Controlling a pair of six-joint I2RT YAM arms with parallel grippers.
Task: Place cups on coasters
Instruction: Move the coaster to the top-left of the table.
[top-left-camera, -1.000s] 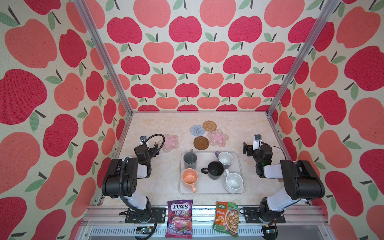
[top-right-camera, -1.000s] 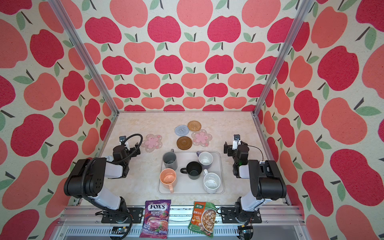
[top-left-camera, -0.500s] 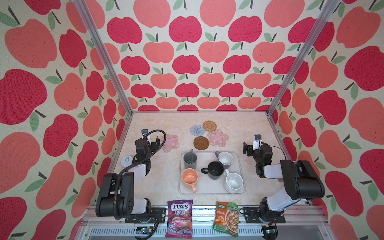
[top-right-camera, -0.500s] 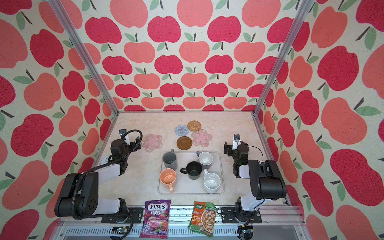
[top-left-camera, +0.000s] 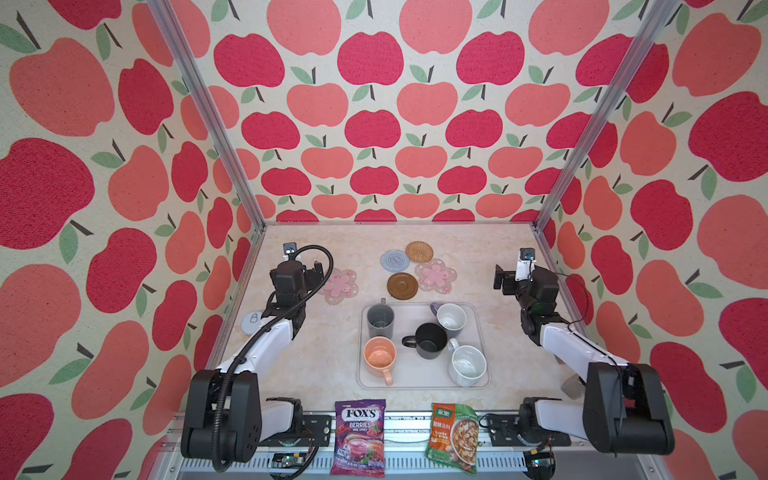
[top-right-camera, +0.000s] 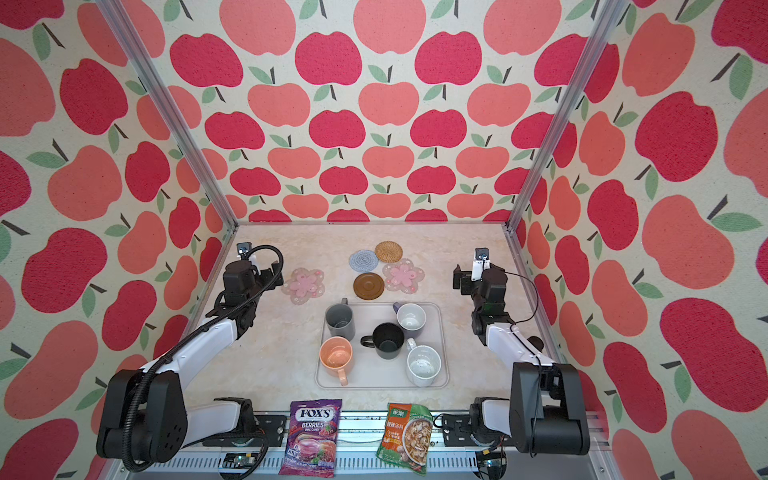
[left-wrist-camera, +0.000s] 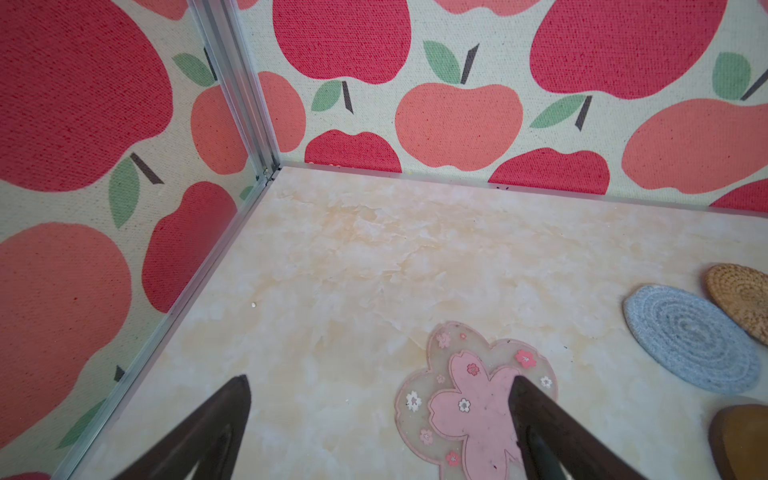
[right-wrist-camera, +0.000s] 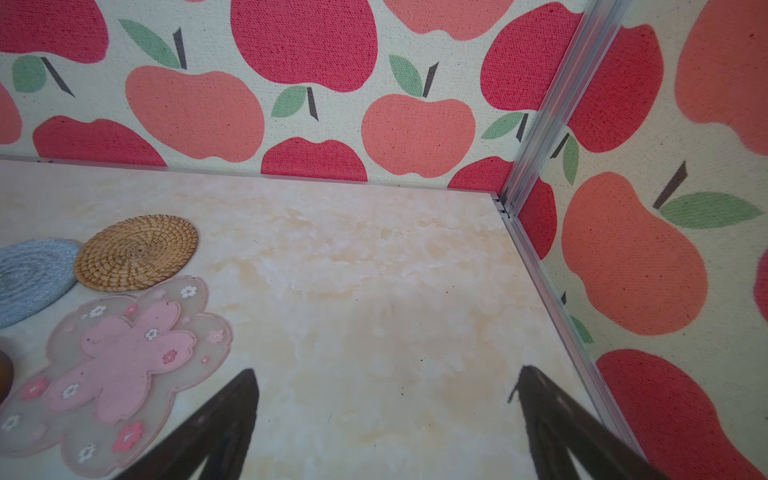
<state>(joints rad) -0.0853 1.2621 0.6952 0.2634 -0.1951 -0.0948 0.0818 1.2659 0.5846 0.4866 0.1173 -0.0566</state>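
Observation:
Five cups stand on the pale tray (top-left-camera: 417, 376): tall grey (top-left-camera: 380, 322), lavender (top-left-camera: 451, 319), black (top-left-camera: 431, 340), peach (top-left-camera: 379, 357) and speckled white (top-left-camera: 467, 365). Behind the tray lie the bare coasters: a pink flower (top-left-camera: 343, 284), a brown disc (top-left-camera: 402, 286), a second pink flower (top-left-camera: 435, 276), a blue-grey round (top-left-camera: 395, 261) and a rattan one (top-left-camera: 419, 252). My left gripper (top-left-camera: 316, 272) (left-wrist-camera: 380, 378) hangs open and empty above the left flower coaster's edge (left-wrist-camera: 469, 399). My right gripper (top-left-camera: 500, 278) (right-wrist-camera: 386, 370) is open over bare table, right of the coasters.
A purple candy bag (top-left-camera: 359, 440) and a soup packet (top-left-camera: 453, 436) lie at the front edge. A small round grey object (top-left-camera: 250, 323) sits by the left wall. Apple-print walls and metal posts close in three sides.
My left arm has unfolded from its tucked pose and carried its gripper a little farther back and up beside the left flower coaster. The right arm has raised its gripper.

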